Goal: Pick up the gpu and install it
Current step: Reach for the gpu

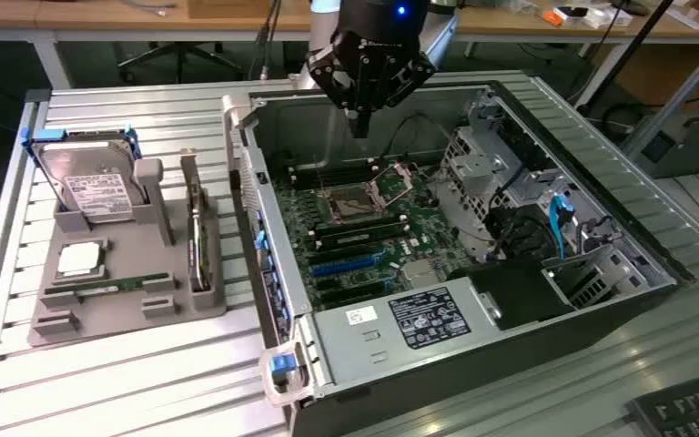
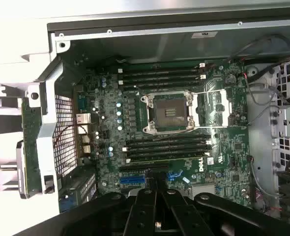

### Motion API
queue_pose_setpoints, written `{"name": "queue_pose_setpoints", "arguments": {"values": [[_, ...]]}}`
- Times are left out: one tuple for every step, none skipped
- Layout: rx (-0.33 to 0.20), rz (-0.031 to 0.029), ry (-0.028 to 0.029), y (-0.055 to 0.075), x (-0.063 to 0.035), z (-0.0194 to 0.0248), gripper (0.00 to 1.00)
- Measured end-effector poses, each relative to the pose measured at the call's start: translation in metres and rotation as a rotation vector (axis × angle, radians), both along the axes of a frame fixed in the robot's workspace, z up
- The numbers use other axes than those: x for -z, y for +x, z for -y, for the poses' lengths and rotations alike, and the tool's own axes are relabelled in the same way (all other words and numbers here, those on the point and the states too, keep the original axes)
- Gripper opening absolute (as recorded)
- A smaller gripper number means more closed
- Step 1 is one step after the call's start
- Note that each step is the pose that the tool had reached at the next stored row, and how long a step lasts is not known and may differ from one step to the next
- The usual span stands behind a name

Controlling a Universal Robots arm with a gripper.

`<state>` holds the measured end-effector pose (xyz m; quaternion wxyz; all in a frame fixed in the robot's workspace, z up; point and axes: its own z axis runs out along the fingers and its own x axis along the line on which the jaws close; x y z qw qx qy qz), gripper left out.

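A: Where does the gripper stand?

B: Above the open computer case, hanging over the far end of the motherboard near the bare CPU socket. Its fingers are pressed together with nothing between them. In the wrist view the gripper points down at the board's blue expansion slots.

A: And the gpu?

B: Not picked up yet. It stands on edge in the grey holder on the slatted table, outside the case (the boxy thing with the white label further off is the hard drive, not the card).

A: Which way from the fingers?

B: Toward the exterior view's left and nearer the camera, well apart from the gripper, with the case's side wall between them. The card's long axis runs from far to near in that view, roughly parallel to that wall, so it shows as a narrow slat with its thin top edge upward.
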<state>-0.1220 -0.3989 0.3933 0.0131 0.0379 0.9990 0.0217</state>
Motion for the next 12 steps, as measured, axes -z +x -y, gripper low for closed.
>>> {"name": "queue_pose_setpoints", "arguments": {"values": [[0.000,0.0001,0.0001,-0.0021,0.0000,0.0001,0.11],[0.000,0.0000,0.0000,-0.0040,0.0000,0.0000,0.11],[0.000,0.0000,0.0000,-0.0049,0.0000,0.0000,0.11],[0.000,0.0000,-0.0001,-0.0061,0.0000,0.0000,0.11],[0.000,0.0000,0.0000,-0.0067,0.0000,0.0000,0.11],[0.000,0.0000,-0.0001,-0.0071,0.0000,0.0000,0.11],[0.000,0.0000,0.0000,-0.0076,0.0000,0.0000,0.11],[0.000,0.0000,-0.0001,-0.0081,0.0000,0.0000,0.11],[0.000,0.0000,0.0000,-0.0085,0.0000,0.0000,0.11],[0.000,0.0000,0.0000,-0.0090,0.0000,0.0000,0.11],[0.000,0.0000,-0.0001,-0.0095,0.0000,0.0000,0.11],[0.000,0.0000,0.0000,-0.0099,0.0000,0.0000,0.11]]}}
